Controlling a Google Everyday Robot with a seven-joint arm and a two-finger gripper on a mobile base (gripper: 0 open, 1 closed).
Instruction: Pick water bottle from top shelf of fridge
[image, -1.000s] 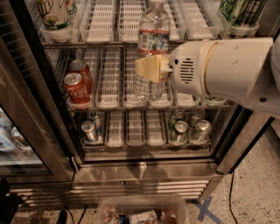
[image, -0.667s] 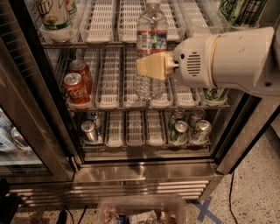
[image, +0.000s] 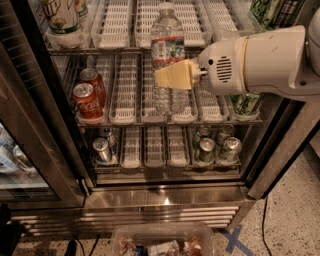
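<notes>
Clear-plastic water bottle (image: 166, 35) stands clamped at mid-height in the robot's closed pincer (image: 172, 75), just ahead of the fridge (image: 165, 197) and its top shelf (image: 120, 30) behind; red cans (image: 87, 97) sit lower left.

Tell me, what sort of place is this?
Likely an office kitchen or shop: a glass-door drinks fridge, rows of soda cans, speckled floor. The gripper holds a water bottle before the top shelf.
</notes>
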